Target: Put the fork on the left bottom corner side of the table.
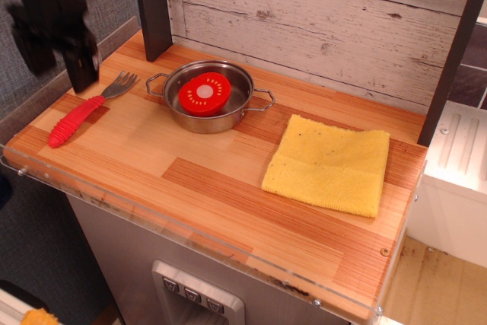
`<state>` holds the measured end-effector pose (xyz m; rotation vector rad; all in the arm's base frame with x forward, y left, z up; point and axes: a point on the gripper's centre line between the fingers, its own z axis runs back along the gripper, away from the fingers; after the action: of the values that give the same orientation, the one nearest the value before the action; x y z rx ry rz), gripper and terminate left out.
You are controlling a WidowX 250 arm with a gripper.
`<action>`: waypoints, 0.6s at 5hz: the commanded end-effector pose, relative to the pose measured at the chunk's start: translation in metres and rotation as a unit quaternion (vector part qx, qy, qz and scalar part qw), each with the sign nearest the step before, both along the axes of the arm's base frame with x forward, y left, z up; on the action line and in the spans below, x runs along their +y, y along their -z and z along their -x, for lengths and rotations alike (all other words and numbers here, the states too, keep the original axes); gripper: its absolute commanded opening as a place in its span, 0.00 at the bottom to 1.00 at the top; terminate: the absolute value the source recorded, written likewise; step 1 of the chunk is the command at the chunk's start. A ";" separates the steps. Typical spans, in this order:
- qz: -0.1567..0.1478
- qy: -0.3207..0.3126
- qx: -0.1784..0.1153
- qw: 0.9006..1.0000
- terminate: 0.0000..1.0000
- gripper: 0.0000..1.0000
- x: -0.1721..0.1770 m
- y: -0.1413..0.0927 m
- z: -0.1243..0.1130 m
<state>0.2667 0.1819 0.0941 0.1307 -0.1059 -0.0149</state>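
The fork [82, 112] lies flat on the table [190, 188] near its left front corner. Its red ribbed handle points toward the front left edge and its grey tines point toward the dark post at the back. My gripper [57, 62] is blurred, raised above and behind the fork, apart from it. Its two dark fingers hang down with a wide gap and hold nothing.
A small steel pan [209, 97] with a red tomato slice [204, 93] stands right of the fork. A yellow cloth [329, 164] lies on the right side. A dark post [152, 5] rises at the back left. A clear rim [152, 222] runs along the front edge.
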 end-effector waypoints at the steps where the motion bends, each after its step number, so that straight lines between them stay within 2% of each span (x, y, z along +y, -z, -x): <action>1: 0.052 -0.032 -0.038 0.997 0.00 1.00 -0.063 -0.036 0.019; 3: 0.035 0.018 -0.003 0.999 0.00 1.00 -0.083 -0.017 0.026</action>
<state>0.2433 0.0958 0.0966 0.0432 -0.0801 -0.0481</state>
